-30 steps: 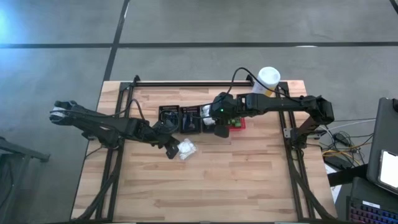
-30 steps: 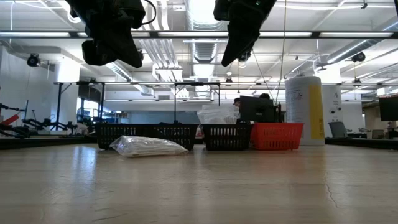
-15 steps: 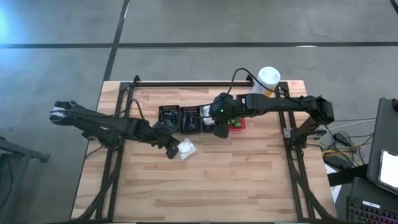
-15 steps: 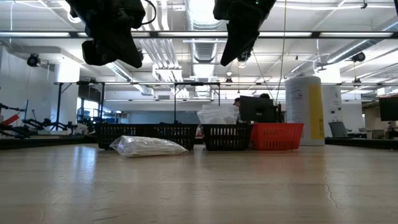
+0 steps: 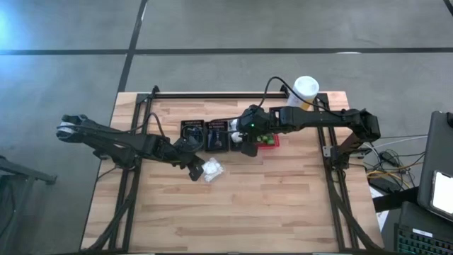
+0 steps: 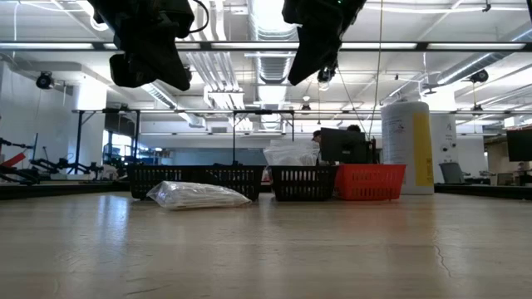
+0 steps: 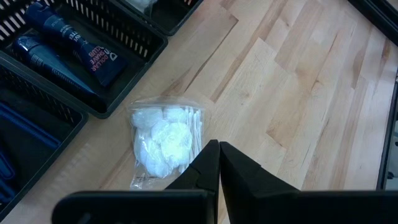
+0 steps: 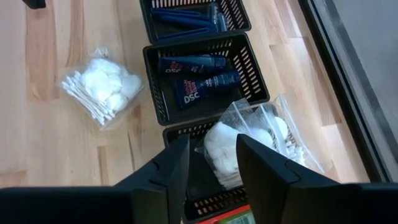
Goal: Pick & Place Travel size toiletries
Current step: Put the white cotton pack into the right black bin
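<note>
The right gripper [image 8: 211, 163] hangs with jaws apart, empty, over a black basket [image 8: 186, 133] holding a white bundle [image 8: 249, 143]. The next basket [image 8: 255, 73] holds two dark tubes [image 8: 194, 65]. The left gripper [image 7: 219, 163], jaws together, hovers above another bundle [image 7: 163, 140] lying on the worktop [image 7: 298, 93]. Only the low view shows the red basket [image 6: 370, 182] and canister [image 6: 407, 147].

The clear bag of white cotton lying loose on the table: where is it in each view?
High view: bag on the wood just right of the left gripper, in front of the black baskets.
Low view: left of centre, before the baskets.
Left wrist view: centre, beyond the shut fingers.
Right wrist view, beside the baskets.
Shared landmark: the black baskets.
</note>
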You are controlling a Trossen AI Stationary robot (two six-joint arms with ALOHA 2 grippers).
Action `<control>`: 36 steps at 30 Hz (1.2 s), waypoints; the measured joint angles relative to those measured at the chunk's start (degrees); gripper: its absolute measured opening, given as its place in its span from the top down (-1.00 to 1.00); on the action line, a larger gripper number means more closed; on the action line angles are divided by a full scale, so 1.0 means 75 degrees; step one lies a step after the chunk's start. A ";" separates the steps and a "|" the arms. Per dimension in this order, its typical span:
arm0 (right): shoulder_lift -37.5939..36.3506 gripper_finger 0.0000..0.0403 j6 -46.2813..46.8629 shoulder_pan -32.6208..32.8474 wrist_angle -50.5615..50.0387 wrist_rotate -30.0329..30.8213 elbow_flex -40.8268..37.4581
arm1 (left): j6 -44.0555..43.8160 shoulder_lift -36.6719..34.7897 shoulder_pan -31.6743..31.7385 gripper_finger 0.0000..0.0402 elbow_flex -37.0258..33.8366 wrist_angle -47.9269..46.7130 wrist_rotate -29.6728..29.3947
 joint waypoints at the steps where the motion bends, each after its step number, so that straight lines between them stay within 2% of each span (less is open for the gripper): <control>1: 0.0000 0.35 0.0013 0.0000 0.0000 0.0000 0.0000 | 0.0000 0.0000 0.0002 0.93 -0.0002 0.0000 0.0001; 12: 0.0000 0.30 0.1004 0.0177 -0.0004 -0.0005 -0.0031 | 0.0000 0.0000 0.0006 0.93 -0.0003 0.0000 -0.0001; 36: 0.0000 0.61 0.1406 0.0399 0.0251 -0.0003 -0.0221 | 0.0000 0.0000 -0.0003 0.93 -0.0003 0.0120 0.0000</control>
